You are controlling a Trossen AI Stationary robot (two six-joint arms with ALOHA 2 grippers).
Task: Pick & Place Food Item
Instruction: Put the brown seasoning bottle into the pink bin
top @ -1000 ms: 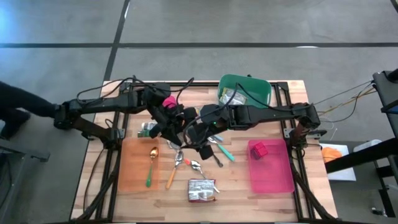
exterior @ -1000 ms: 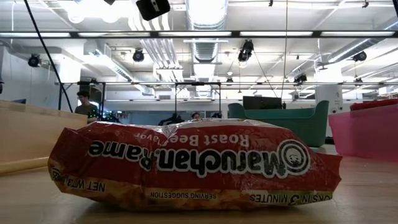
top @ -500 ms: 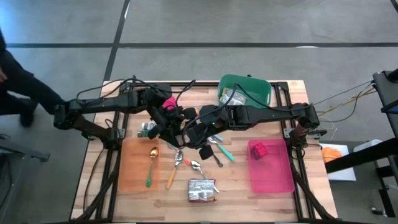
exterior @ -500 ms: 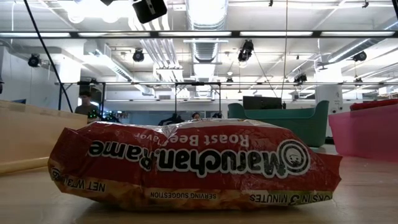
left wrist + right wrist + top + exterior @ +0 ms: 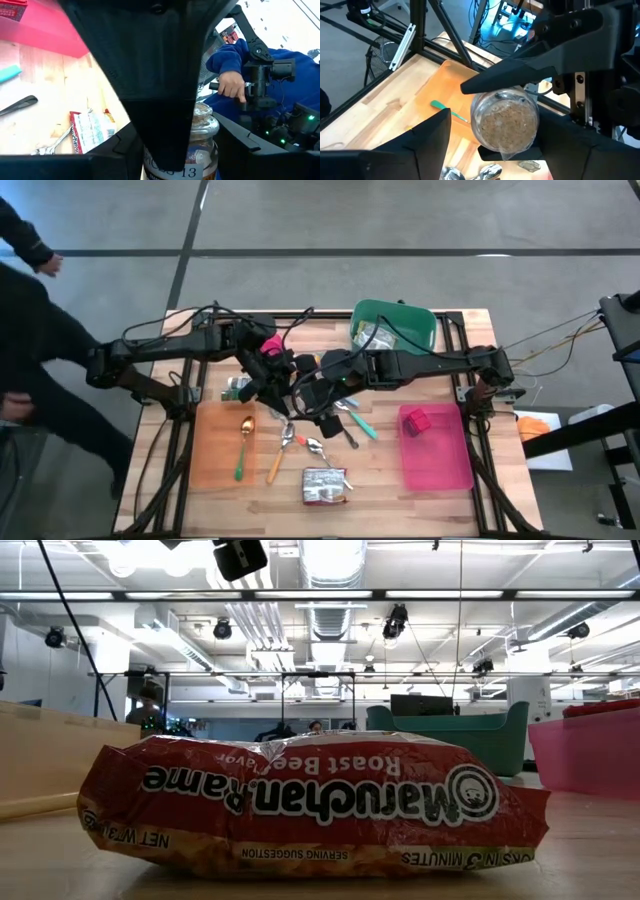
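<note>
Unmoved, left hand grips brown-filled spice jar.

Both dark arms reach inward from opposite sides and meet near the middle. The left end effector is clamped on a spice jar, its fingers on either side of the glass. The right end effector sits just beside it, fingers spread wide to either side of the same jar.
</note>
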